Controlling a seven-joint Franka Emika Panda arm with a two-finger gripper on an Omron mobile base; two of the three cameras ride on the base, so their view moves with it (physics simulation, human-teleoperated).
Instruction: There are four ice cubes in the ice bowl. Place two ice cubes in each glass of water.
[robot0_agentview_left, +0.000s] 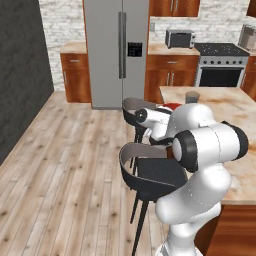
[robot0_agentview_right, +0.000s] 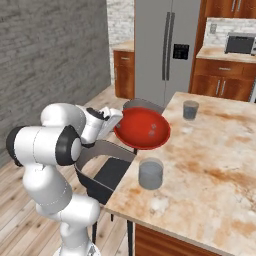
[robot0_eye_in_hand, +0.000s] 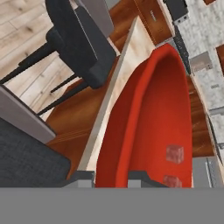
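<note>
The red ice bowl (robot0_agentview_right: 142, 129) overhangs the island counter's left edge, tilted. My gripper (robot0_agentview_right: 117, 126) is shut on its near rim. In the hand view that rim sits between the fingertips of the gripper (robot0_eye_in_hand: 111, 177), and the bowl (robot0_eye_in_hand: 148, 118) stretches away from them. Two pale ice cubes (robot0_eye_in_hand: 175, 154) lie inside it, one of them (robot0_eye_in_hand: 172, 180) close to the fingers; a cube (robot0_agentview_right: 151, 133) also shows in the right base view. The near glass of water (robot0_agentview_right: 150, 174) stands in front of the bowl, and the far glass (robot0_agentview_right: 190, 110) behind it. In the left base view a sliver of the bowl (robot0_agentview_left: 172, 106) and the far glass (robot0_agentview_left: 192, 96) show past my arm.
Two dark bar stools (robot0_agentview_left: 150, 172) stand against the marble island counter (robot0_agentview_right: 210, 170), under my arm. A steel fridge (robot0_agentview_left: 120, 50), wooden cabinets, a stove (robot0_agentview_left: 220, 70) and a toaster oven (robot0_agentview_left: 179, 38) line the back wall. A wood floor spreads to the left.
</note>
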